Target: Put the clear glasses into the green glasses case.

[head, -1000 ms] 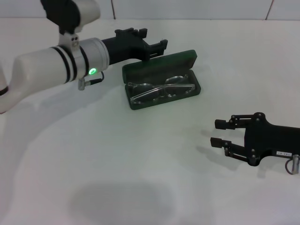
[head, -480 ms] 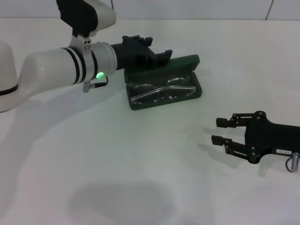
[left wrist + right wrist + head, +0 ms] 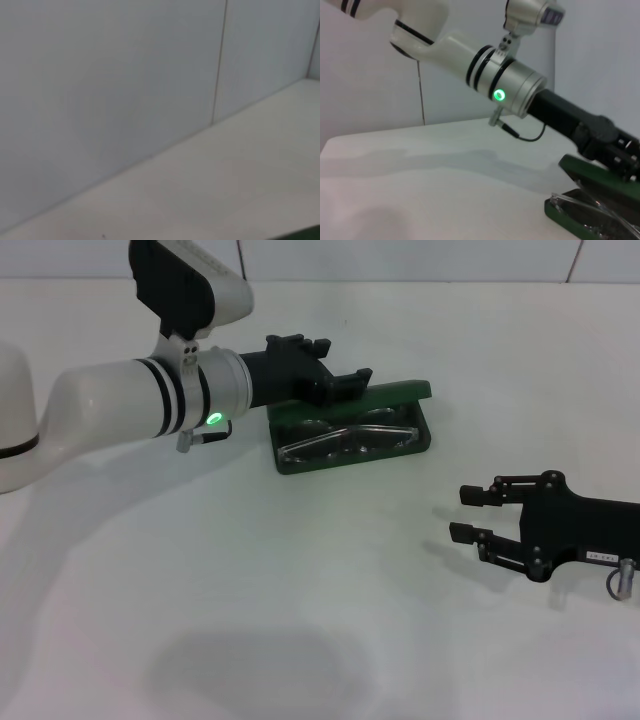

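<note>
The green glasses case (image 3: 352,455) lies on the white table at the centre back. The clear glasses (image 3: 345,438) rest inside its tray. Its lid (image 3: 395,393) is tilted low over the tray, about half shut. My left gripper (image 3: 330,365) is open and sits against the lid's top edge from behind and to the left. The right wrist view shows the case (image 3: 570,215) from the side, with the lid (image 3: 600,176) slanting under the left gripper's black hand (image 3: 612,145) and the glasses (image 3: 580,202) under it. My right gripper (image 3: 472,516) hovers part open above the table at the front right, away from the case.
The left arm's white forearm (image 3: 120,410) reaches over the table's back left. A tiled wall (image 3: 125,75) stands behind the table. Bare table surface (image 3: 250,570) spreads in front of the case.
My left gripper has moved right and down against the lid. The lid has swung from nearly upright to a low tilt over the glasses. The right gripper has barely moved.
</note>
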`<move>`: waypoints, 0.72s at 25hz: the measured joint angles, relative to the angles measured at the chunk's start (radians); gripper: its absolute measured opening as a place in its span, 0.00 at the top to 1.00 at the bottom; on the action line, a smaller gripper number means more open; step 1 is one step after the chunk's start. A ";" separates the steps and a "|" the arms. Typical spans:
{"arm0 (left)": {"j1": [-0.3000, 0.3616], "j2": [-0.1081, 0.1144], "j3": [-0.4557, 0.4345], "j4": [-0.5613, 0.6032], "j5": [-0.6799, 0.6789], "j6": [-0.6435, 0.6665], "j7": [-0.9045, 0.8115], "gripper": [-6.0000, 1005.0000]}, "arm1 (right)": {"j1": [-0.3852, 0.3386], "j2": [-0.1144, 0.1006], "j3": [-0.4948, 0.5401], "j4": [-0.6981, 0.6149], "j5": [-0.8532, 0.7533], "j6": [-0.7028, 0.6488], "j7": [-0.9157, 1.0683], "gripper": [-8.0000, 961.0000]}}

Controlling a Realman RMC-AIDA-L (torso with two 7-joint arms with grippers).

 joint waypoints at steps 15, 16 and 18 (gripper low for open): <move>0.034 -0.004 -0.001 0.006 -0.003 -0.003 0.039 0.29 | 0.005 0.002 0.000 0.000 0.001 0.007 0.000 0.57; 0.038 -0.003 -0.002 0.012 -0.003 -0.001 0.039 0.29 | 0.005 0.002 0.000 0.000 0.003 0.007 0.000 0.57; 0.056 -0.002 -0.007 0.039 -0.006 0.013 0.039 0.29 | 0.005 0.002 0.000 0.000 0.004 0.007 0.000 0.56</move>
